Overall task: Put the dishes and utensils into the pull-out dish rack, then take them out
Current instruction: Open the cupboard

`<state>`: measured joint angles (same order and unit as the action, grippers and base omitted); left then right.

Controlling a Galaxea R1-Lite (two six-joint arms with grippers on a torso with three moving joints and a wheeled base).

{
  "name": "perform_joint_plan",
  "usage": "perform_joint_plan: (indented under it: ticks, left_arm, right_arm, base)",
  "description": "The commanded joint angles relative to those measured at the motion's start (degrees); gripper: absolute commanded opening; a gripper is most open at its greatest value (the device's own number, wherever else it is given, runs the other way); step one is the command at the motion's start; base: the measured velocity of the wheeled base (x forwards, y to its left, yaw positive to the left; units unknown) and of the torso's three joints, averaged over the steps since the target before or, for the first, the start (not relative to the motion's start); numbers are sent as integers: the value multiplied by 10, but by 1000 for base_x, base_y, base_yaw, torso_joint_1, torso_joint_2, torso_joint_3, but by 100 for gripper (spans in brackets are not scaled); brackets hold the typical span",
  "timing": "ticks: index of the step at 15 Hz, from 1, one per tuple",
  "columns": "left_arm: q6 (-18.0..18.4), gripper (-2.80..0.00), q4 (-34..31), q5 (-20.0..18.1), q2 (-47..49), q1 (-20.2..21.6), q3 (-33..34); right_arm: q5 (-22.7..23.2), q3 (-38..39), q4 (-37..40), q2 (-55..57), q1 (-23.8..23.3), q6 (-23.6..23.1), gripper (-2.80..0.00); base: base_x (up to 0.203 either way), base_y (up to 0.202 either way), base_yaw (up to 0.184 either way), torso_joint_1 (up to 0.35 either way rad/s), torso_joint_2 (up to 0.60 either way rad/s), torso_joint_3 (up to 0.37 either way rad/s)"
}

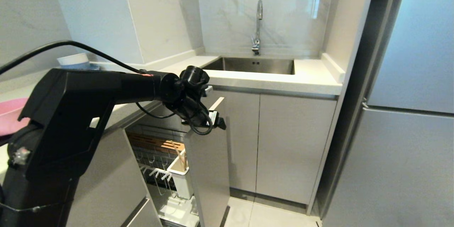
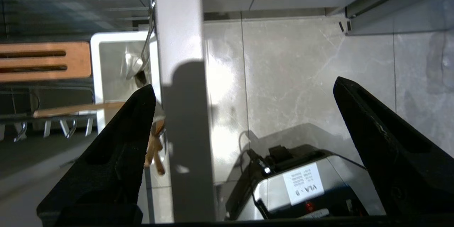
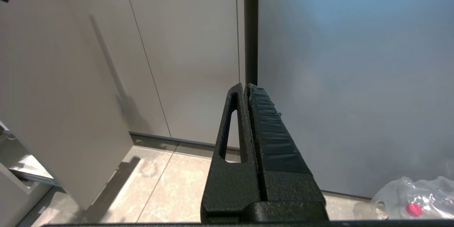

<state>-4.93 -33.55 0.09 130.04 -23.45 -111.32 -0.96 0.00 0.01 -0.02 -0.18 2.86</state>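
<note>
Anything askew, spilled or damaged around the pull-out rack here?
Nothing stands out. The pull-out dish rack is drawn out, chopsticks stand leaning in its white caddy, and the left gripper, fingers apart, straddles the cabinet front's top edge.

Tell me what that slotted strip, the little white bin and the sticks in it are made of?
The slotted strip looks like oiled wood: warm brown, matte. The white bin seems smooth moulded plastic. The sticks look like pale bare wood or bamboo; hard to say which.
</note>
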Motion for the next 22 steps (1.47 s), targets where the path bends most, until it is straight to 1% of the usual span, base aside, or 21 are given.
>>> perform_joint_plan:
  ticks: [1,5,6,8,17,19,22]
  left_arm:
    - [-5,0,-7,0,-11,-16,1]
    - [-15,0,-9,0,-13,-50,1]
    - [-22,0,-9,0,-13,-60,1]
    - [-27,0,-8,0,-9,-70,1]
    - [-27,0,-5,-2,-3,-110,0]
    - [-35,0,-5,-2,-1,-125,0]
    - [-37,0,-5,-2,-1,-139,0]
  right_arm:
    - [0,1,0,0,0,0,-280]
    - [0,1,0,0,0,0,-280]
    - [0,1,0,0,0,0,-280]
    - [0,1,1,0,0,0,-280]
    - [0,1,0,0,0,0,-280]
    - [0,1,0,0,0,0,-280]
    - [0,1,1,0,0,0,-280]
  base:
    - [0,0,0,0,0,0]
    - [0,0,0,0,0,0]
    - [0,0,0,0,0,0]
    - [0,0,0,0,0,0]
    - [0,0,0,0,0,0]
    - [0,0,0,0,0,0]
    - [0,0,0,0,0,0]
